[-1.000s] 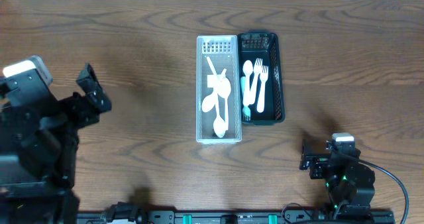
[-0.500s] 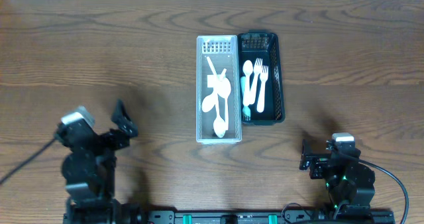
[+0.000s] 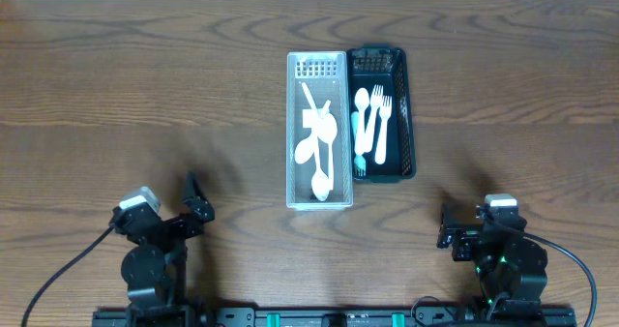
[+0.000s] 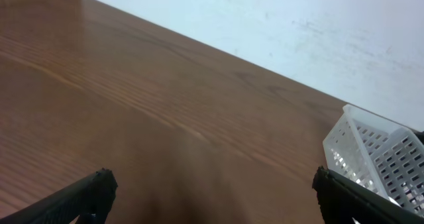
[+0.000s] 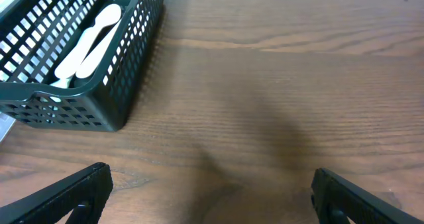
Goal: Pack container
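A white perforated container holds several white spoons. A black mesh basket beside it on the right holds white forks and a spoon. My left gripper is open and empty at the front left, far from both containers; its view shows only the white container's corner. My right gripper is open and empty at the front right; its view shows the black basket with cutlery handles to its upper left.
The two containers stand side by side, touching, at the table's middle. A white wall lies beyond the table's far edge. Cables run from the cameras on both grippers towards the front edge.
My left arm has drawn back and folded down to the front left edge, its gripper staying open. The right arm has not moved.
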